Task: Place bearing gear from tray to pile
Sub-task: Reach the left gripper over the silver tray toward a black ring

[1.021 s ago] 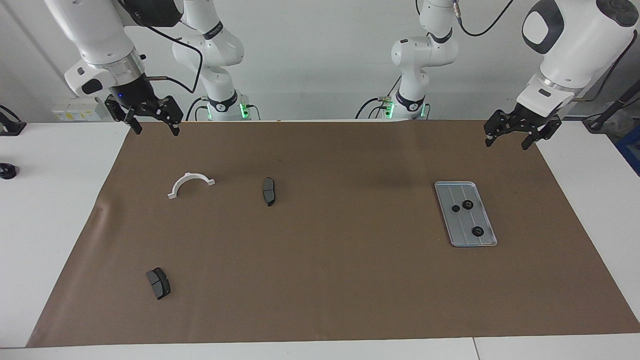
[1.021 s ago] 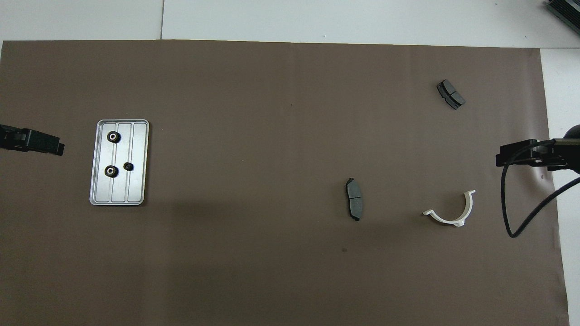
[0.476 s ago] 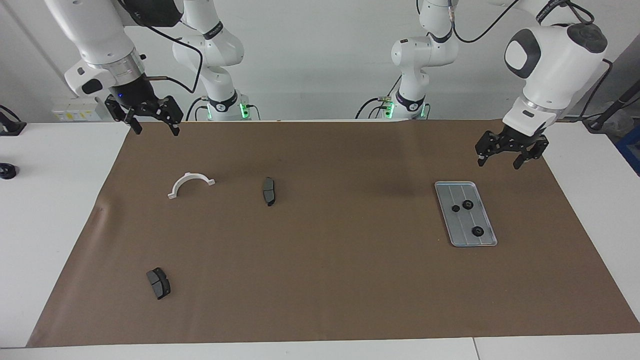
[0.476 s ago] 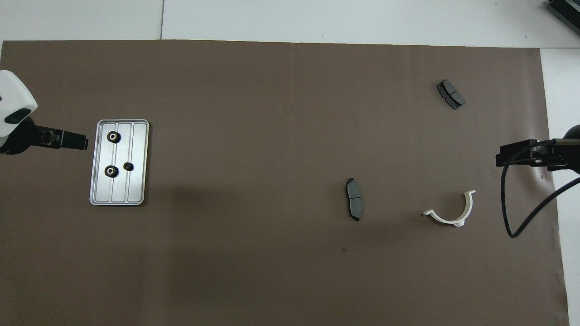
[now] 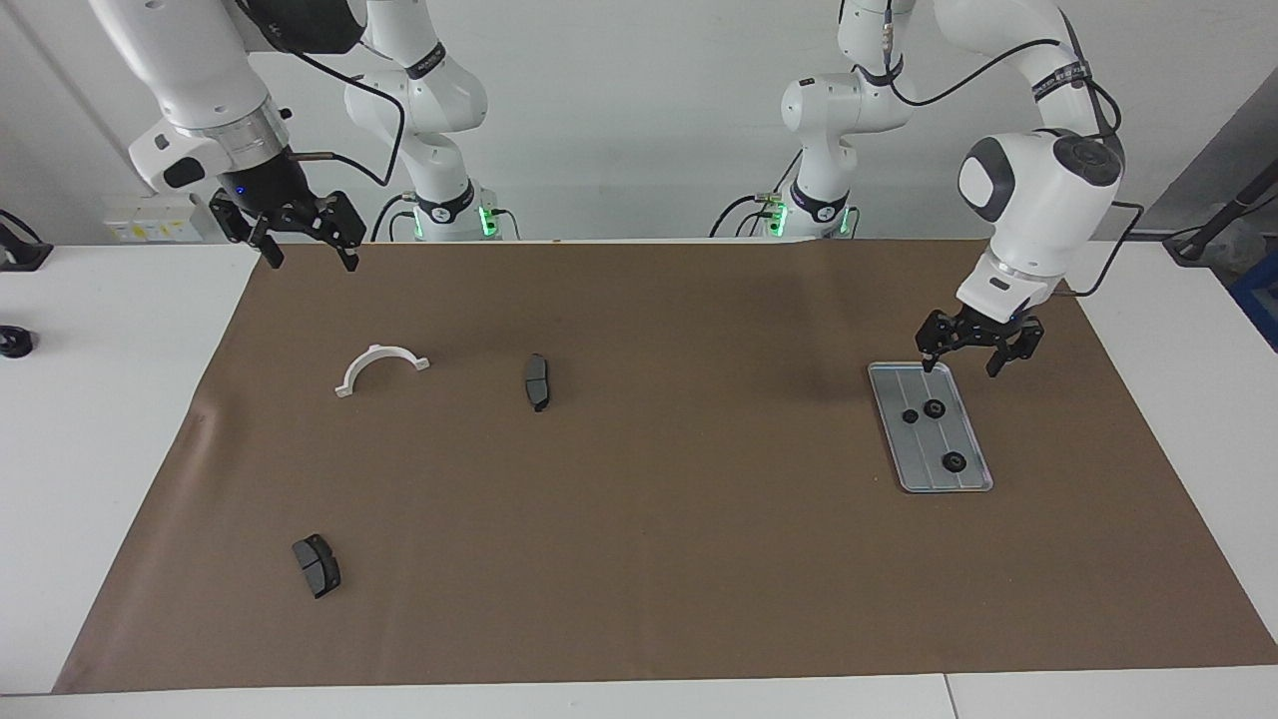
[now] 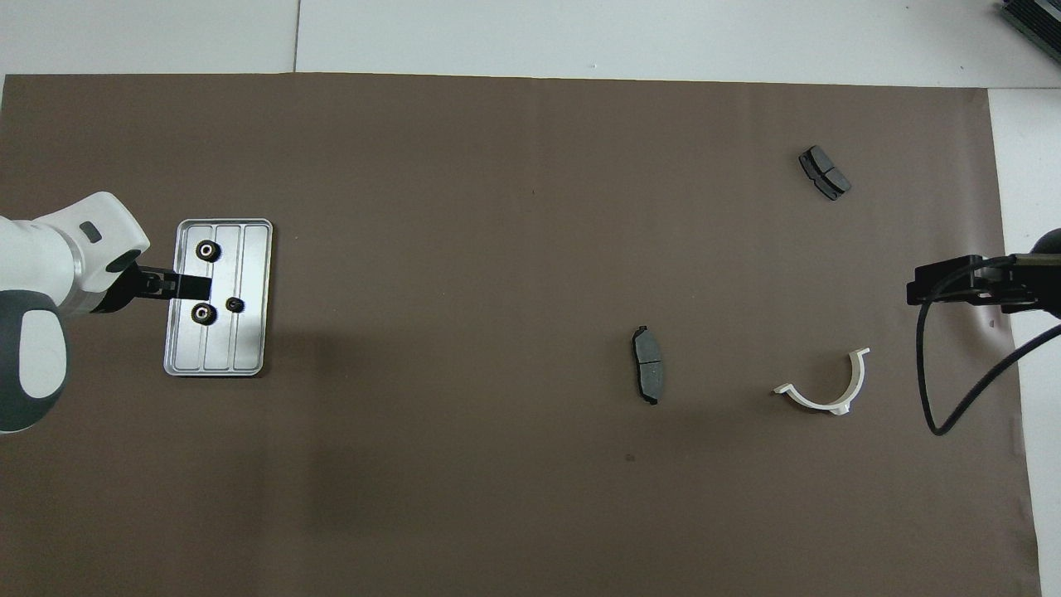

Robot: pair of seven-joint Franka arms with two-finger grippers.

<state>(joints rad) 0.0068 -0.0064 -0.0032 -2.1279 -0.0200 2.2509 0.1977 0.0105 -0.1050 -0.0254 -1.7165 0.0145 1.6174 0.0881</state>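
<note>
Left gripper [image 5: 965,359] over the tray, fingers spread wide and empty; right arm waits.

We find the flat silver-grey ridged metal tray [image 5: 973,469] on the brown paper sheet [image 5: 659,559] covering the table, toward the left arm's end, with three small black bearing gears [image 5: 934,408] lying in it. We see the left gripper hanging over the tray's middle, touching nothing. The right gripper [image 5: 308,243] hangs over the sheet's edge at its own end, fingers also wide and empty. We note the pile's parts well apart: a white plastic half-ring bracket [image 5: 379,366], one dark grey curved brake pad [image 5: 536,381] beside it, another [image 5: 317,565] farther from the robots.
</note>
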